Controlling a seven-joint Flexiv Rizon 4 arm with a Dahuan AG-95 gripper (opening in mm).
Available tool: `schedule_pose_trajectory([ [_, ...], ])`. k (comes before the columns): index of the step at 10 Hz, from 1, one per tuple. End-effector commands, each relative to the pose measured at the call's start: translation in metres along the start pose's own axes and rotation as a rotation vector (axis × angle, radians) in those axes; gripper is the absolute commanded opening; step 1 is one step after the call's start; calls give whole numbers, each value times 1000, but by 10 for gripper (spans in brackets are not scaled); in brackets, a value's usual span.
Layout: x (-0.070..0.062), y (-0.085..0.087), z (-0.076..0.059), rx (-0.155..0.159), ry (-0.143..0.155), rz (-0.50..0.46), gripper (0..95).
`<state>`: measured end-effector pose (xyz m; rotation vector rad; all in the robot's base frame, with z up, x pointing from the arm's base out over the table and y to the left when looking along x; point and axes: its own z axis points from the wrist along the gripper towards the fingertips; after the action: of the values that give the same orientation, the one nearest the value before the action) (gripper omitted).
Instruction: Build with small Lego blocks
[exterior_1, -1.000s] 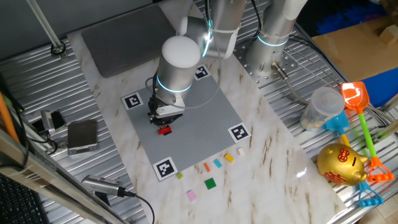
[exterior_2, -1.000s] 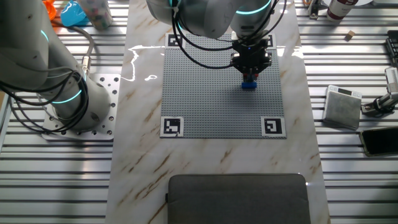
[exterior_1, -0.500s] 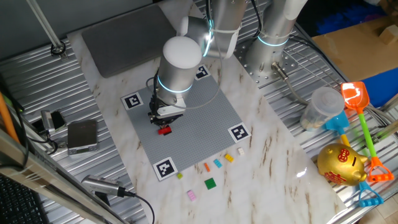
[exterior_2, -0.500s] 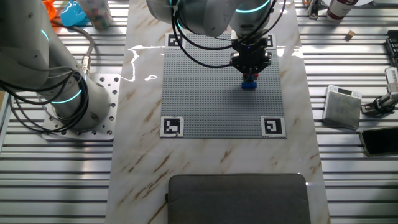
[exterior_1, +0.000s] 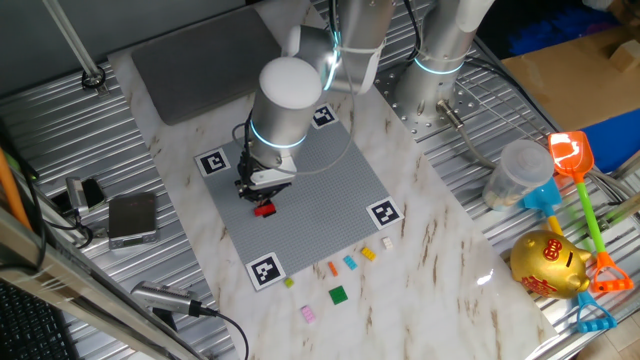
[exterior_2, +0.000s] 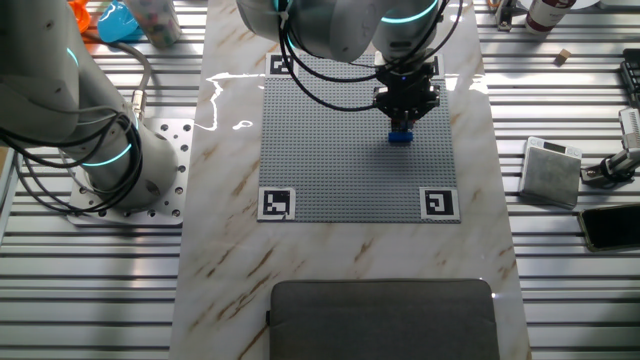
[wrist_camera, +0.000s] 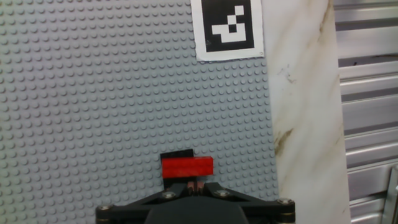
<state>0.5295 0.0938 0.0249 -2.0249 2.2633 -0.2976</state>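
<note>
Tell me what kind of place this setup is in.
Most likely a robotics lab bench. A robot arm's claw works over a grey studded baseplate with black-and-white corner markers, small Lego blocks lie loose on the marble tabletop, and ribbed metal decking surrounds it.

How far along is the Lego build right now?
Early. A small stack with a red brick on top sits on the grey baseplate, with the gripper right at it. Seven loose bricks, including the green one, wait on the table.

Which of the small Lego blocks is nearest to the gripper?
The red block on the grey baseplate, directly below the gripper. The other loose blocks lie off the baseplate on the marble.
</note>
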Motion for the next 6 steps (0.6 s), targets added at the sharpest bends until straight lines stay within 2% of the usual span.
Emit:
schedule_pose_trajectory([
  [1,0,-2,1,3,0,-1,0],
  [6,-2,-5,3,3,-1,-2,0],
])
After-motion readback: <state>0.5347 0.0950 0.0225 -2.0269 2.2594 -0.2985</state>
